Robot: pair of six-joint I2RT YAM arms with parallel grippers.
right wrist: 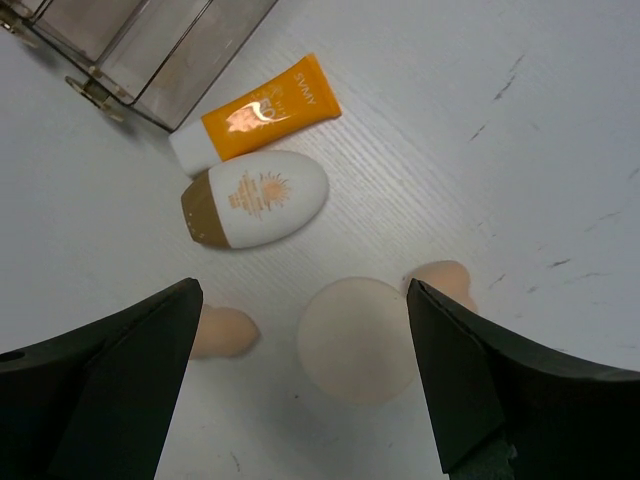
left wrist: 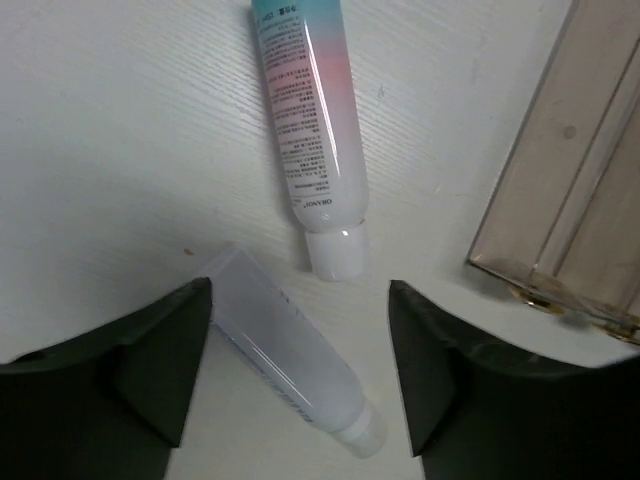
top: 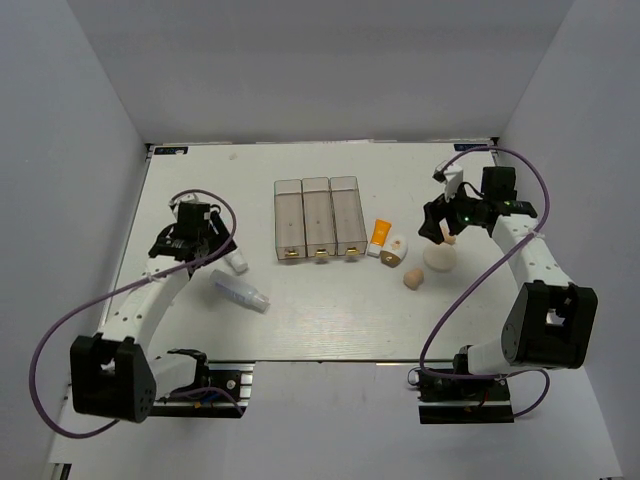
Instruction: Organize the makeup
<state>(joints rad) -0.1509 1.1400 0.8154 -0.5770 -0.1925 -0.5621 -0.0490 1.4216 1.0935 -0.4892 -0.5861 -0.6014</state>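
My left gripper (top: 210, 243) (left wrist: 300, 297) stands open over a white translucent tube (left wrist: 295, 360) (top: 235, 262), which lies slanted between the fingers; the left finger is close to the tube's flat end. A pink-and-blue printed tube (left wrist: 310, 130) (top: 242, 293) lies just beyond it. My right gripper (top: 438, 232) (right wrist: 305, 300) hangs open above a round pale puff (right wrist: 358, 340) (top: 440, 258). A beige sponge (right wrist: 222, 332) (top: 414, 279) sits on one side of the puff and another sponge (right wrist: 445, 282) on the other. Further on lie an orange tube (right wrist: 270, 108) (top: 380, 238) and a white egg-shaped bottle (right wrist: 258, 198) (top: 397, 250) with a gold cap.
The clear three-compartment tray (top: 320, 218) (left wrist: 570, 200) (right wrist: 130, 40) stands at the middle of the white table (top: 330, 320), between the two arms. Grey walls close in the table at the back and on both sides.
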